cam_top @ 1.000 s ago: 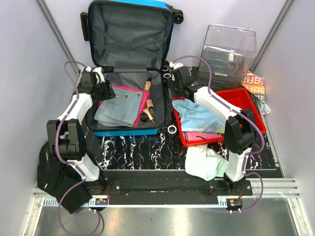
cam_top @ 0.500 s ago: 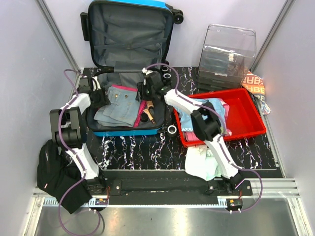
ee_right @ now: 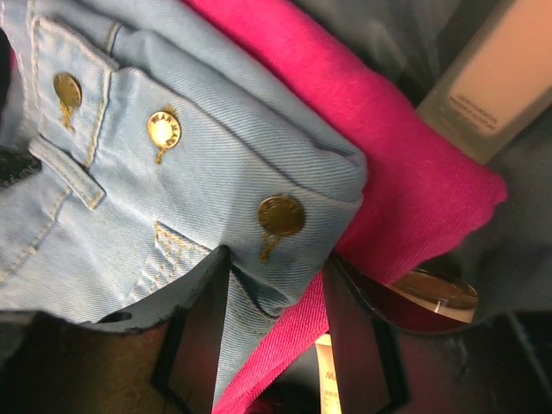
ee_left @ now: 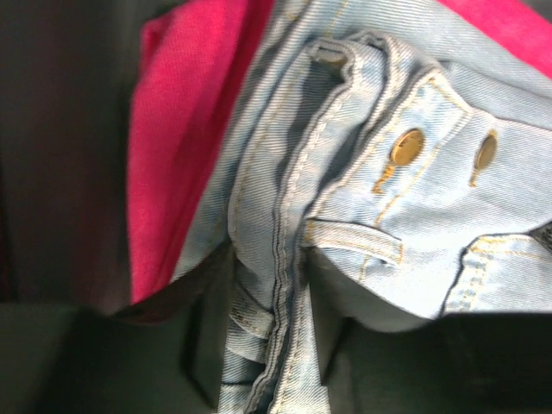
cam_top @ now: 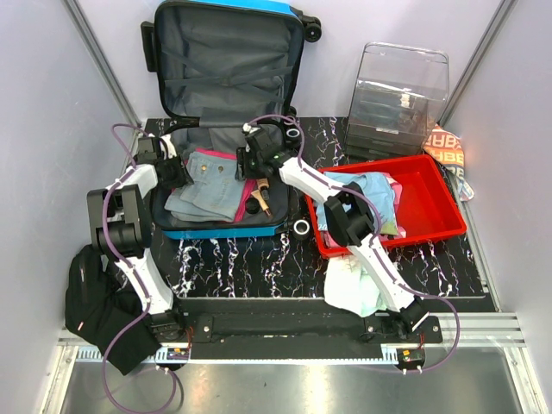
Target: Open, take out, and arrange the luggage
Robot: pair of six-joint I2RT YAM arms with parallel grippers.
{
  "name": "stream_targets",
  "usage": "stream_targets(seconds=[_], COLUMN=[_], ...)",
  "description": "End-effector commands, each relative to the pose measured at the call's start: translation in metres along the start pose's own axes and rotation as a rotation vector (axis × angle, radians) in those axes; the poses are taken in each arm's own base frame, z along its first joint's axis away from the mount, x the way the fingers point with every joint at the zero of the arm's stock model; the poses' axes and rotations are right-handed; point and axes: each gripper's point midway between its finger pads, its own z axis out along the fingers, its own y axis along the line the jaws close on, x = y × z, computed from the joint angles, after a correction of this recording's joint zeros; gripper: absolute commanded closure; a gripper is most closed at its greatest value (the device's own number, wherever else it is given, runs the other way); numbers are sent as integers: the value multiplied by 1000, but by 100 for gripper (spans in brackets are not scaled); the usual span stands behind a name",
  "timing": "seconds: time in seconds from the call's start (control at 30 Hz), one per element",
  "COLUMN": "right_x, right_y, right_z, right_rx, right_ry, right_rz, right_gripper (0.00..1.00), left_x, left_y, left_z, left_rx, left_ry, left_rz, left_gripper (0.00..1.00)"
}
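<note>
One left hand (cam_top: 175, 170) pinching jeans (cam_top: 207, 195), inside luggage (cam_top: 228, 69)

In luggage (cam_top: 226, 231), jeans (cam_top: 205, 191) seemingly atop cloth (ee_left: 168, 129); tray (cam_top: 448, 231) right.

Pale lilac-grey walls (cam_top: 52, 103) close in at nine, twelve and three o'clock, with bare aluminium posts (cam_top: 99, 60) slanting up the corners. The table (cam_top: 250, 259) is black with white marble veining. At six o'clock an aluminium rail (cam_top: 285, 332) edges it, then a brushed-metal ledge (cam_top: 285, 388). The light is soft and even.
</note>
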Motion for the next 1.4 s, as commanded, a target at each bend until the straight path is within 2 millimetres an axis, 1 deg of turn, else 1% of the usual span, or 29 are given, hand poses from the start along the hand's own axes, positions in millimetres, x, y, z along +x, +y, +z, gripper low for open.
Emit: stream_targets(seconds=[0.0,0.03,0.07,0.1,0.13,0.2,0.27,0.3,0.33,0.43,0.47,0.5,0.57,0.6,0.63,0.67,0.7,0.73,0.8,0.87,0.9,0.93,1.0,1.03,1.1,1.13,1.27,1.3,1.37], right_x=[-6,-6,-8,-9,-12,-17,-19,-16,-16,-8,-7,-2,-1,0,-1,-3,-4,-5,-11,-20,-22,-34,-44,-56,-58,-63,-53,-48,-45], right_y=[35,35,39,47,47,52,60,62,66,71,70,69,71,71,68,67,65,59,56,53,56,50,49,45,41,38,34,43,45], right_z=[-5,-6,-8,-11,-13,-18,-20,-19,-18,-11,-10,-5,-4,-4,-4,-6,-7,-8,-13,-21,-25,-31,-38,-45,-42,-41,-20,-16,-12], right_rx=[2,11,14,5,39,52,71,74,59,21,21,16,7,7,21,32,48,79,104,146,162,229,298,346,354,337,245,171,124], right_ry=[-43,-48,-56,-61,-82,-101,-124,-123,-122,-103,-100,-90,-86,-83,-85,-92,-93,-96,-108,-132,-146,-184,-219,-244,-245,-249,-223,-203,-188], right_rz=[-133,-141,-155,-175,-189,-242,-305,-324,-332,-321,-316,-314,-300,-301,-297,-298,-301,-311,-322,-344,-364,-421,-492,-537,-551,-536,-448,-407,-364], right_gripper=[47,47,48,48,48,48,51,55,64,73,79,82,89,89,89,89,79,73,64,61,59,53,48,43,39,39,40,40,42], left_x=[4,4,3,3,2,3,2,3,3,3,3,3,1,0,-2,-6,-8,-11,-13,-13,-12,-12,-10,-9,-8,-7,-8,-7,-8], left_y=[-17,-20,-21,-22,-24,-27,-28,-29,-29,-31,-31,-31,-29,-28,-23,-21,-17,-13,-10,-12,-12,-12,-12,-12,-13,-12,-12,-13,-14], left_z=[7,6,6,5,4,3,2,2,1,0,0,0,-2,-3,-3,-7,-8,-9,-10,-10,-8,-8,-6,-5,-4,-3,-4,-4,-6], left_rx=[103,115,120,128,138,148,157,162,165,172,173,173,162,154,125,110,94,68,53,62,63,66,70,73,73,72,72,76,77], left_ry=[22,22,23,23,24,28,26,30,32,32,30,30,20,16,9,-7,-15,-25,-34,-31,-28,-26,-20,-15,-13,-10,-13,-12,-14], left_rz=[-4,-4,-2,-2,-2,-1,-1,-3,-3,0,1,3,12,19,24,35,41,47,58,59,56,52,44,41,38,38,40,40,42], left_gripper=[69,75,78,80,85,91,98,100,100,100,100,100,100,100,96,94,92,91,91,91,91,91,91,91,92,92,92,92,92])
